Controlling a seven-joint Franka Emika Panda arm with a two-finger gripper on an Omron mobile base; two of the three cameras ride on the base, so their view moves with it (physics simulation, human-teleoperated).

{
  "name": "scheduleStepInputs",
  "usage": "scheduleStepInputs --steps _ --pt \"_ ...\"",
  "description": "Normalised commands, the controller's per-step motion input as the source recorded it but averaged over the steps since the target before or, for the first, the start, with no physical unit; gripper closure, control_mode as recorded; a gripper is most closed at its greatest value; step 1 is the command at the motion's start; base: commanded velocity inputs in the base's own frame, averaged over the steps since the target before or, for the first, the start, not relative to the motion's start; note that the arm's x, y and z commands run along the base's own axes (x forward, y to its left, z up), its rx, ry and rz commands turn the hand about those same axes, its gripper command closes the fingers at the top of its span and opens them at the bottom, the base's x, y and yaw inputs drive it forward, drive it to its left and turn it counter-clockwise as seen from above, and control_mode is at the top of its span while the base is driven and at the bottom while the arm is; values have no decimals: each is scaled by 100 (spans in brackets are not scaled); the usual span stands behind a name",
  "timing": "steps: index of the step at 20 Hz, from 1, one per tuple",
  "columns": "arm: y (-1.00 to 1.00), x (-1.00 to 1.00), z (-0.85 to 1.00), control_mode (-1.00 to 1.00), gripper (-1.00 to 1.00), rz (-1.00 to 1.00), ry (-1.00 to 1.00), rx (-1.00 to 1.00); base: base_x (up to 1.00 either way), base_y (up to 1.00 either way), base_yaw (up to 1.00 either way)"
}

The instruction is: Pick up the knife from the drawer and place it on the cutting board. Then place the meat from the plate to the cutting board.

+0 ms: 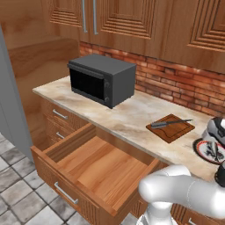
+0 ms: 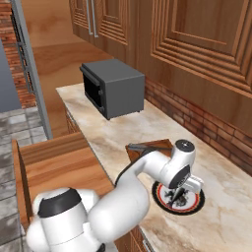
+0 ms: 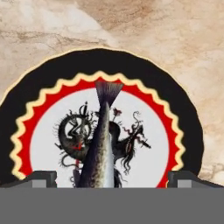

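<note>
The knife [image 1: 170, 123] lies across the dark reddish cutting board [image 1: 176, 132] on the counter. To the right of the board sits the round plate [image 3: 131, 65] with a dark rim and a red ring. On its white centre lies the greyish elongated meat [image 3: 100, 148], a small fish. My gripper [image 3: 113, 179] hangs low over the plate [image 1: 200, 149], open, with one fingertip on each side of the meat. In the right base view the arm covers part of the board [image 2: 152, 146], and the gripper [image 2: 178, 193] points down at the plate [image 2: 195, 204]. The wide wooden drawer [image 1: 96, 162] is pulled out.
A dark microwave [image 1: 102, 79] stands on the counter left of the board. Behind it runs a brick wall [image 1: 176, 79], with wooden cabinets above. Smaller drawers [image 1: 59, 115] with silver handles sit left of the open one. The open drawer juts over the tiled floor.
</note>
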Motion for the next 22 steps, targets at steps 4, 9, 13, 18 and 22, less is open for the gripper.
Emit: scheduleStepInputs --steps 4,9,13,18,22 --pt "0 27 -29 -100 -100 4 0 0 0 0 0" --pt "-22 34 -20 -100 -100 3 0 0 0 0 0" --pt "-45 32 -17 -100 -100 4 0 0 0 0 0" --pt "-23 24 -27 -100 -100 2 2 0 0 0 0" --pt "-1 7 -28 -100 100 0 2 0 0 0 0"
